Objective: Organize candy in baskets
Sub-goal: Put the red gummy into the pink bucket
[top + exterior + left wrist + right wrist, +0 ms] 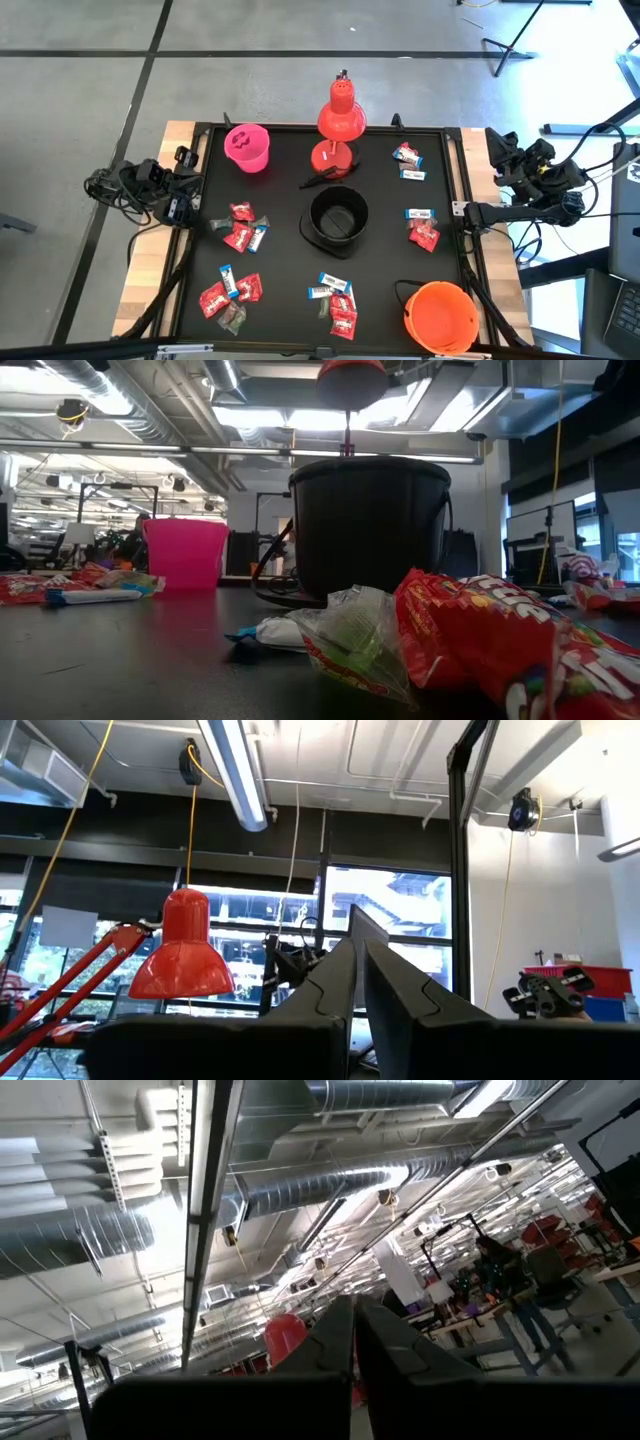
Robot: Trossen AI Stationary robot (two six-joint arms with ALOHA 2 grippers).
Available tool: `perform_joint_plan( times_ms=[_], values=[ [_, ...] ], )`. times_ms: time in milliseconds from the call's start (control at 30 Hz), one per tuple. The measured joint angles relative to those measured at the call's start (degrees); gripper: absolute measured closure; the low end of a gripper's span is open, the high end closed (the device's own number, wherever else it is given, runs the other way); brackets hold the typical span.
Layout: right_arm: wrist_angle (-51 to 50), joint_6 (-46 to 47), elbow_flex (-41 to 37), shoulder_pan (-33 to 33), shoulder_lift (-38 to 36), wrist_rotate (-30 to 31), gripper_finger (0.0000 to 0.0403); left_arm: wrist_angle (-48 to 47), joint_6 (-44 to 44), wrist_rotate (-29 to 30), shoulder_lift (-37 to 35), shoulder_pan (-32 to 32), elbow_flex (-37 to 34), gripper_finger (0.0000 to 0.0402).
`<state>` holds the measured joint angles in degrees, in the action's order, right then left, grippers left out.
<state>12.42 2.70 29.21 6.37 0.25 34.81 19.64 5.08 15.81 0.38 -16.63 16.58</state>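
While all the candy (241, 232) lies in scattered clusters on the tabletop (285, 200), the pink bucket (247, 147), black bucket (338, 218) and orange bucket (440, 315) look unfilled; both parked claws are pressed together, empty.

3 baskets: pink (247, 147), black (338, 218), orange (441, 316). 1 red lamp (340, 117). Candy (241, 229) in 5 clusters on the mat; individual count unclear.

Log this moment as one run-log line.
left hand: shut, parked at table's left edge | right hand: shut, parked right | candy: scattered on mat | black basket: empty
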Motion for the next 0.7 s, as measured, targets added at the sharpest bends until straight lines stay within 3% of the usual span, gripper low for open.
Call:
perform_joint_plan(
  times_ms=[167,267,367,567,700],
  values=[
    [2.9,-9.2,0.0,0.0,1.0,-9.3,0.0388,0.0,0.0,0.0,0.0,0.0,0.0,0.0385],
    [3.6,-14.5,1.7,0.0,3.3,-10.2,0.0388,0.0,0.0,0.0,0.0,0.0,0.0,0.0385],
    [-3.6,-16.3,6.6,0.0,7.6,-6.3,0.0388,0.0,0.0,0.0,0.0,0.0,0.0,0.0385],
    [-24.1,-15.0,17.1,0.0,23.3,7.6,0.0388,0.0,0.0,0.0,0.0,0.0,0.0,0.0385],
    [-37.2,-8.2,22.7,0.0,32.0,9.1,0.0388,0.0,0.0,0.0,0.0,0.0,0.0,0.0385]
  ],
)
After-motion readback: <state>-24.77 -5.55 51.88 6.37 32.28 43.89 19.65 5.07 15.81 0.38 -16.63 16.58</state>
